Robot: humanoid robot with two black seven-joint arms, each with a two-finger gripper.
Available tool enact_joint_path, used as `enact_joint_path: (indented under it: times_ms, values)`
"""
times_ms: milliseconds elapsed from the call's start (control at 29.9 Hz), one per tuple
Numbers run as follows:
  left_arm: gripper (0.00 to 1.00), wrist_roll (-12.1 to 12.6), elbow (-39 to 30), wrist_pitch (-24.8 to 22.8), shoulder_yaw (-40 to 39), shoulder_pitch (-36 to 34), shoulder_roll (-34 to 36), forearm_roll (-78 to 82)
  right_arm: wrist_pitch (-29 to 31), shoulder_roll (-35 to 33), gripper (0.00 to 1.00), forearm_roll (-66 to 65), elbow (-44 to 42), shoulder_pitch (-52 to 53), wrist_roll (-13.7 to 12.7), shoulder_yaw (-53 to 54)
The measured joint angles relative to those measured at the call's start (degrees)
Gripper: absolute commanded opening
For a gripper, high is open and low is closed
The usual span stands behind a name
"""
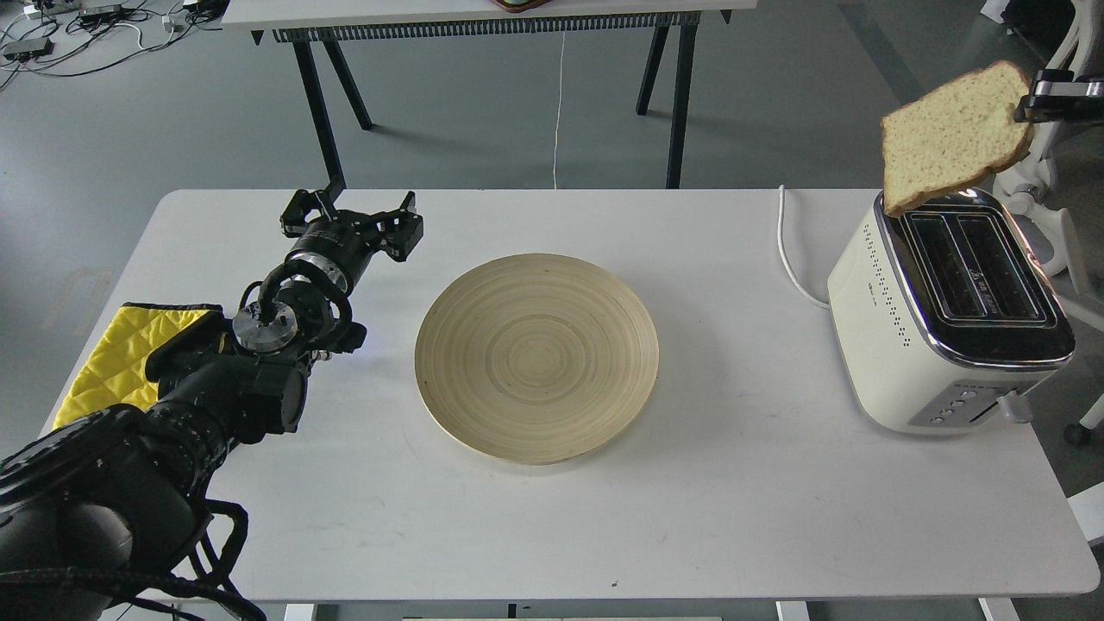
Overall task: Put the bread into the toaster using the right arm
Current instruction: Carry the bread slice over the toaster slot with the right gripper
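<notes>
Spanning most of the view, the white table [733, 517] carries every item recorded except the bread. The left arm [198, 388] enters from the near left corner and reaches up along the left side of the table, ending in the left gripper [352, 216], whose two fingers stand spread apart with nothing between them. At centre lies the round wooden plate [536, 358], bare. The toaster [897, 345] stands at the right end of the table, cream-white body, chrome-and-black top with both slots showing dark and open — front buttons facing the near edge. Its white cord [789, 259] trails off the far edge of the table. The yellow cloth [121, 362] lies at the left edge, partly covered by the left arm. The bread [953, 138] hangs in the air over the far end of the toaster, tilted, its lower corner just above the far rim and outside either slot. The right gripper [1031, 108] is clamped on the slice's upper right edge — only its tip shows at the frame's right border.
</notes>
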Motion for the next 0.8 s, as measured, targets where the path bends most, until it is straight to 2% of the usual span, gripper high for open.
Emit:
enact_joint_path:
  times_ms: [468, 802]
  values:
    - [1.00, 0.00, 0.01, 0.00, -0.01, 0.00, 0.00, 0.00, -0.69, -0.47, 0.02, -3.37, 3.66, 6.28, 0.46, -7.31]
    - [1.00, 0.00, 0.01, 0.00, -0.01, 0.00, 0.00, 0.00, -0.65, -0.46, 0.02, -5.15, 4.94, 6.80, 0.40, -8.06]
